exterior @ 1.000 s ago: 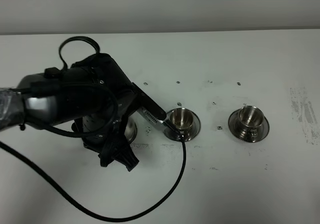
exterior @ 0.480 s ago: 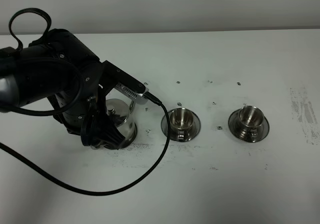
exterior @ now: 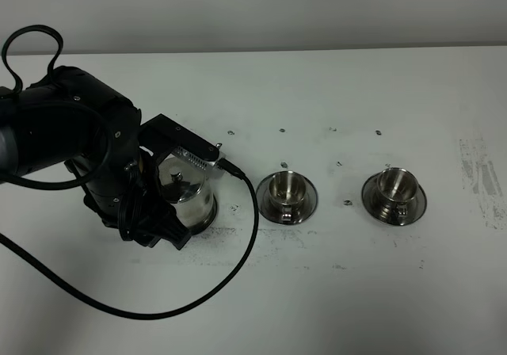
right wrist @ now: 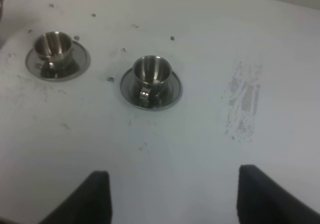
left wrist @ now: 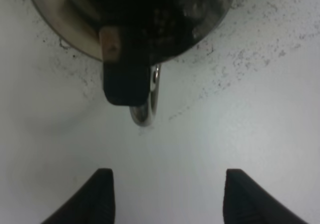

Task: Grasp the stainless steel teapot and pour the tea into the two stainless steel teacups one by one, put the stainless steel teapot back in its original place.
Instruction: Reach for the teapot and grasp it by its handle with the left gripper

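Teapot (exterior: 188,199) stood upright | left gripper (left wrist: 167,178) gaped empty near its handle (left wrist: 145,115) | risk: finger snagging handle could tip it

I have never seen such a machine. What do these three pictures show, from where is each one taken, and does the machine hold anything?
This is a robot with two arms, and each arm ends in a two-fingered tool. One picture comes from a camera high above the white table. In it the left arm bends over the steel teapot. To the right of the teapot stand a steel cup and a second cup, each on a saucer. The other two pictures come from cameras on the wrists. The left tool is open, apart from the teapot's handle, and holds nothing. The right tool is also open and empty, and its camera looks at both cups.
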`<action>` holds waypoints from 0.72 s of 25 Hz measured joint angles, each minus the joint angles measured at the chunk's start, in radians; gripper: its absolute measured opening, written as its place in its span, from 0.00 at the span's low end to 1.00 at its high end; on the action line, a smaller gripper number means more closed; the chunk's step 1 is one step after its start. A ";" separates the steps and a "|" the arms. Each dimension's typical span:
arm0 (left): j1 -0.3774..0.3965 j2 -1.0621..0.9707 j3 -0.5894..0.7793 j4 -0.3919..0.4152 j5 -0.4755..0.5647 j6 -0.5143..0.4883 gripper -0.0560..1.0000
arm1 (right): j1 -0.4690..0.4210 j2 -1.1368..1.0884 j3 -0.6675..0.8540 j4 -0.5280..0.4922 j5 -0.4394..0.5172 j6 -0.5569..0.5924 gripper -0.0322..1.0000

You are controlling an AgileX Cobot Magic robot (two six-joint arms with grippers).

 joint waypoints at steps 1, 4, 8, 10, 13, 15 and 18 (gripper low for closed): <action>0.001 0.000 0.000 0.000 -0.002 0.001 0.49 | 0.000 0.000 0.000 0.000 0.000 0.000 0.53; 0.007 0.000 0.000 0.000 -0.004 0.027 0.49 | 0.000 0.000 0.000 0.000 0.000 0.000 0.53; 0.016 0.001 0.000 0.000 -0.032 0.045 0.49 | 0.000 0.000 0.000 0.000 0.000 0.000 0.53; 0.017 0.004 0.000 0.000 -0.044 0.053 0.49 | 0.000 0.000 0.000 0.000 0.000 0.000 0.53; 0.017 0.024 0.000 0.000 -0.054 0.067 0.49 | 0.000 0.000 0.000 0.000 0.000 0.000 0.53; 0.017 0.043 0.000 -0.001 -0.054 0.069 0.49 | 0.000 0.000 0.000 0.000 0.000 0.000 0.53; 0.017 0.058 0.000 -0.009 -0.057 0.069 0.49 | 0.000 0.000 0.000 0.000 0.000 0.000 0.53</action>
